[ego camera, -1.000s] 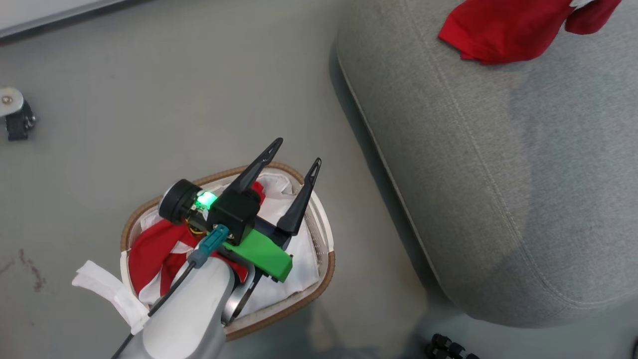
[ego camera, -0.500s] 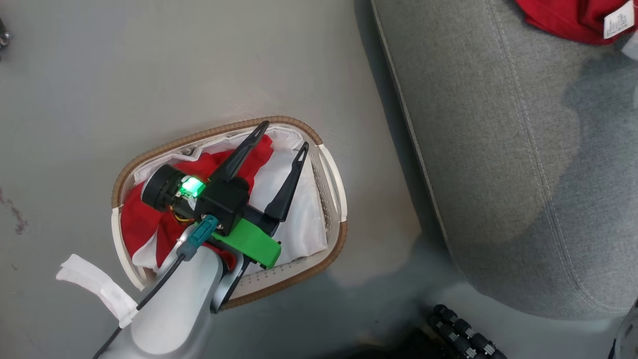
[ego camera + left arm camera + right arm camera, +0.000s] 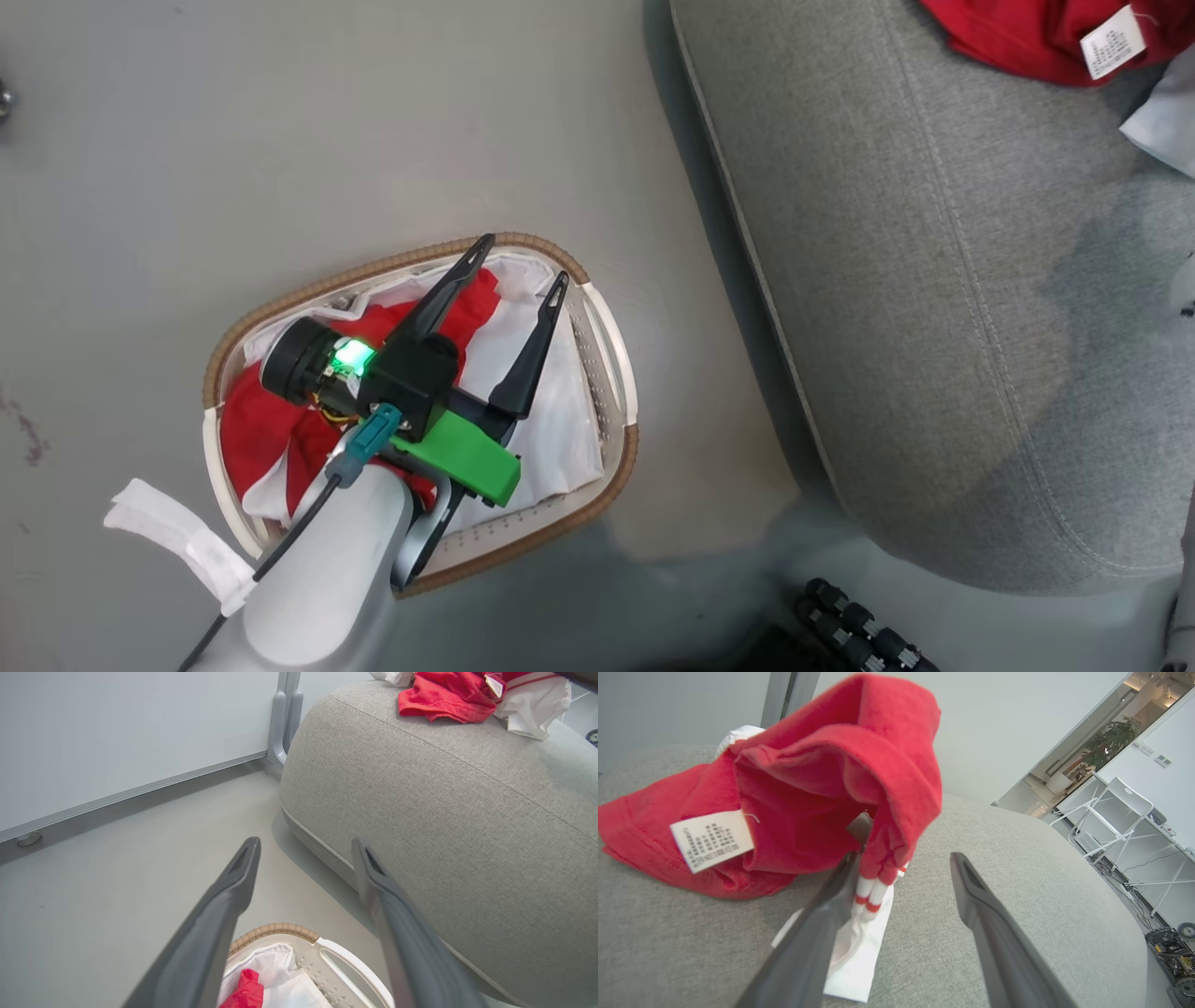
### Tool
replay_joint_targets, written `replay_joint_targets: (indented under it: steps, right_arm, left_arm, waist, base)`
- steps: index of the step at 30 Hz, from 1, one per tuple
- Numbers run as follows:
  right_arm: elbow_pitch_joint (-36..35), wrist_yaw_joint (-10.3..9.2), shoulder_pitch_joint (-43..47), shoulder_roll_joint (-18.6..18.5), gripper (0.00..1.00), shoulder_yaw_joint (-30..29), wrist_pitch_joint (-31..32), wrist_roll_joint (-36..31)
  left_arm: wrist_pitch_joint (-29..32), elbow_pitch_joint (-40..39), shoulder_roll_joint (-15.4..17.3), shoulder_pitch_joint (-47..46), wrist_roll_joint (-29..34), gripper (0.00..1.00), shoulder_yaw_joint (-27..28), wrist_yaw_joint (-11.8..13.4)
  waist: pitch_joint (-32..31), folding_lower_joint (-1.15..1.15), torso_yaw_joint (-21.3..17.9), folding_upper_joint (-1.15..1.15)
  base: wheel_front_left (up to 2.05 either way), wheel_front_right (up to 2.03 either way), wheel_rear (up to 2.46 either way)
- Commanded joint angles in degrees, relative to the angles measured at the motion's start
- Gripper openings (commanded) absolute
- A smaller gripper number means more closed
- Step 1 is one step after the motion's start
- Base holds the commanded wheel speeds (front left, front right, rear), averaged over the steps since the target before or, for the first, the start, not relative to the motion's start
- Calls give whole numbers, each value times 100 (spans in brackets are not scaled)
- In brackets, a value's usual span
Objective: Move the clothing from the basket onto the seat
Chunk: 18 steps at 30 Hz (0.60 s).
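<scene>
Soft, even indoor light was bright throughout; broad, blurry-edged shadows darkened the seat (image 3: pixel 1102 280) and the floor (image 3: pixel 691 579) in the head view; in the right wrist view the lifted clothing (image 3: pixel 859 765) looked slightly smeared.

Head camera moved: basket (image 3: pixel 308 289) now sits higher in frame, seat (image 3: pixel 934 280) edge runs steeper, and more of the black ribbed part (image 3: pixel 864 639) shows at the bottom. Left claw (image 3: pixel 525 259) tips poked past the basket's far rim before and now line up with it. Jersey (image 3: pixel 1018 37) on the seat now shows its tag (image 3: pixel 1111 42). White fabric (image 3: pixel 1162 126) has come in just beside it at the right edge. Right claw (image 3: pixel 903 858) went from closed to fingers apart, with the jersey cuff draped against one finger.
</scene>
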Motion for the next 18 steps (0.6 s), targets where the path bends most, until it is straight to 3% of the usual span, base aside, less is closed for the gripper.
replay_joint_targets:
  steps: [1, 9, 18]
  right_arm:
    - [-90, -8, 168, 42, 100, -4, -14, 46]
    - [-541, -8, 745, 147, 100, 187, -14, 80]
    - [-779, -8, 954, 27, 100, 548, -13, 101]
  left_arm:
    - [-5, 19, -14, 90, -49, 100, 26, -16]
    - [-5, 15, -125, 301, -164, 100, 168, -16]
    - [-5, -61, -317, 715, -306, 100, 542, -16]
  waist:
    - [-144, -1, -27, 0]
    - [-682, -1, 40, 0]
    - [-1532, -1, 270, 0]
  base:
    - [0, 0, 0]
    - [0, 0, 0]
    - [0, 0, 0]
